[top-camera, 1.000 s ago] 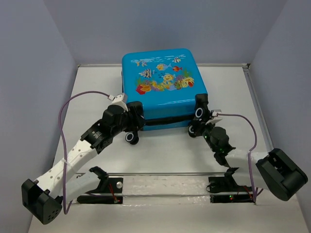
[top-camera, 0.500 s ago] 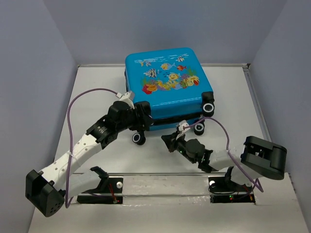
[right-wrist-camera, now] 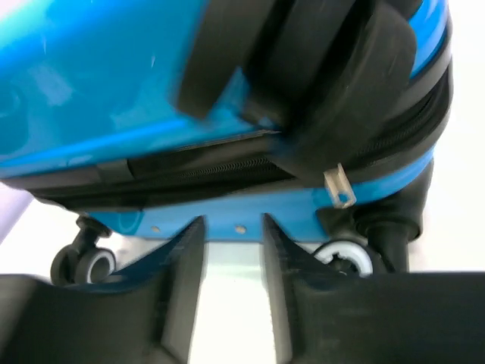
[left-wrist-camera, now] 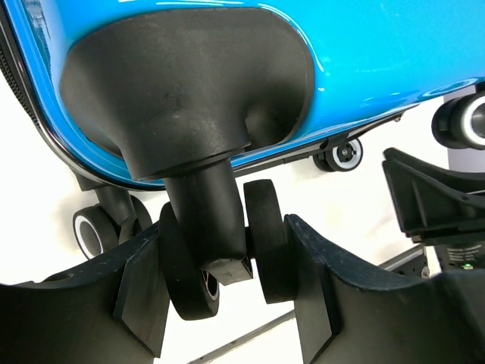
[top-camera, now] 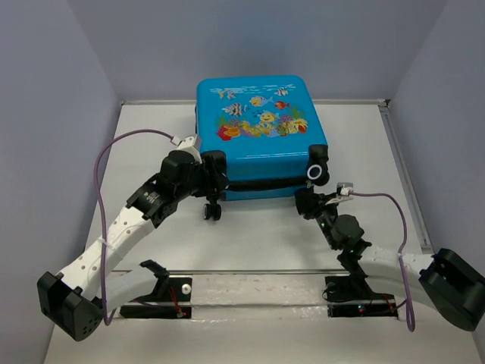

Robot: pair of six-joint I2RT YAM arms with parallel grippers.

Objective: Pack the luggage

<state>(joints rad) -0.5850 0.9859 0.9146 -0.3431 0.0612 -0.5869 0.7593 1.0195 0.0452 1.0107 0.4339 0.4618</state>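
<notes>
Gripping the near-left wheel (left-wrist-camera: 265, 243) with the left jaws, probably to pin the luggage (top-camera: 258, 125), closed, flat, fish-face up, far-middle on the table (top-camera: 265, 243). Holding right jaws parted, empty, near the zip pull (right-wrist-camera: 339, 189), seemingly lining up.

Luggage (right-wrist-camera: 114, 91) blurred, cropped in right wrist view.
</notes>
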